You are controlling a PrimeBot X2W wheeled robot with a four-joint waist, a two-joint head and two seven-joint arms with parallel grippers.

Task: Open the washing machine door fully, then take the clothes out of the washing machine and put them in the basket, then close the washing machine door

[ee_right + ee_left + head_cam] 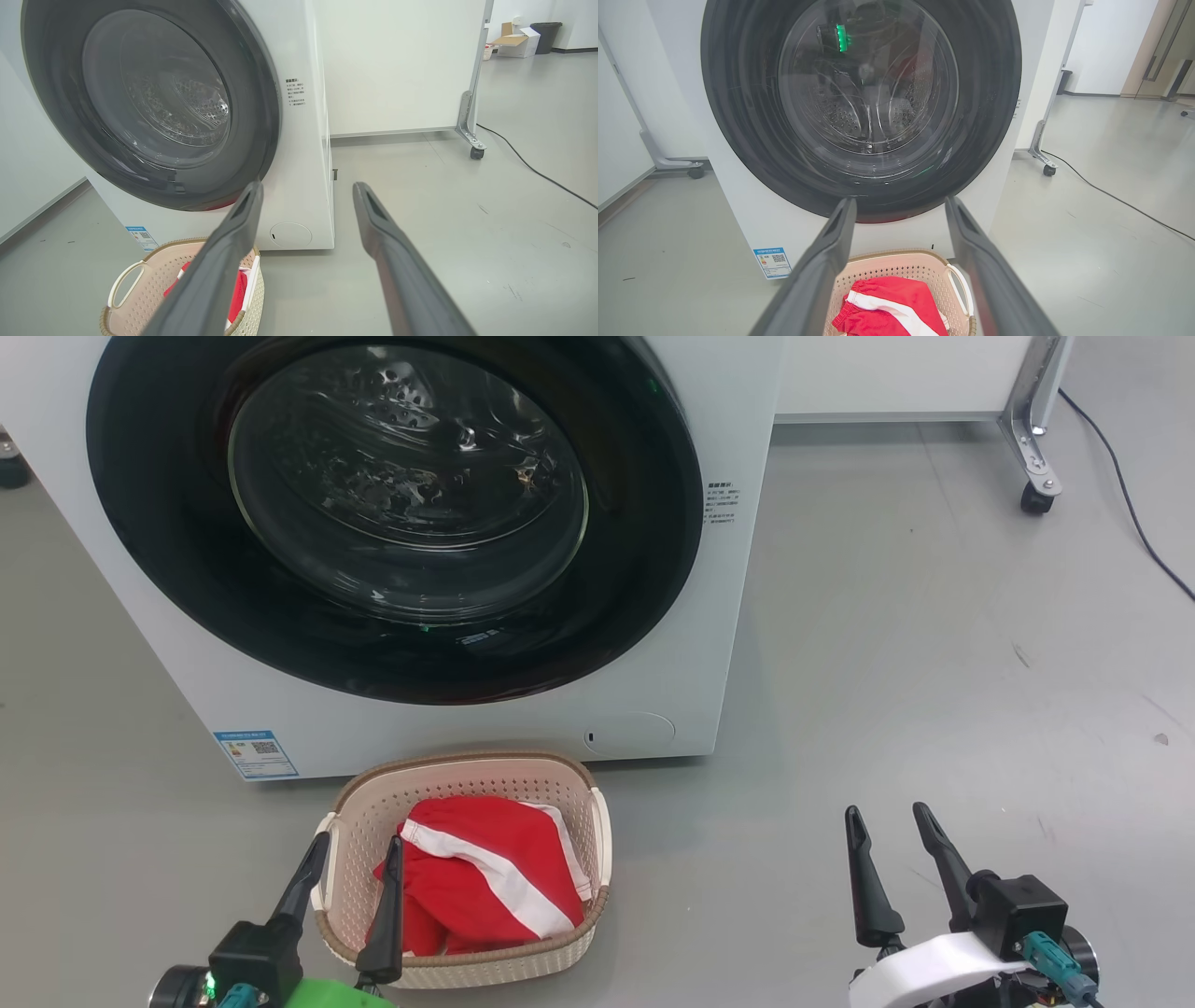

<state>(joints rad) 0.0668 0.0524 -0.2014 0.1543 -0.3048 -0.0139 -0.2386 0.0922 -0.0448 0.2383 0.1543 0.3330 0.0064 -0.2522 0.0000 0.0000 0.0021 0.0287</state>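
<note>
The washing machine (709, 616) (738, 219) (306, 154) stands on the grey floor with its door (392, 513) (861, 98) (149, 98) shut flat against the front; the bare steel drum shows through the glass. Right in front of it sits the cream basket (467, 775) (896, 263) (140, 280) with the red and white clothes (485, 877) (887, 308) (239, 291) inside. My left gripper (359, 838) (901, 205) is open, held level well above the basket and back from it, with nothing between its fingers. To the right, my right gripper (887, 812) (308, 186) hangs open over bare floor.
A white panel on a metal leg with a caster (1036, 495) (476, 151) stands behind the machine on the right, and a black cable (1130, 495) (1111, 196) runs across the floor there. Boxes and a dark bin (544, 35) sit far off.
</note>
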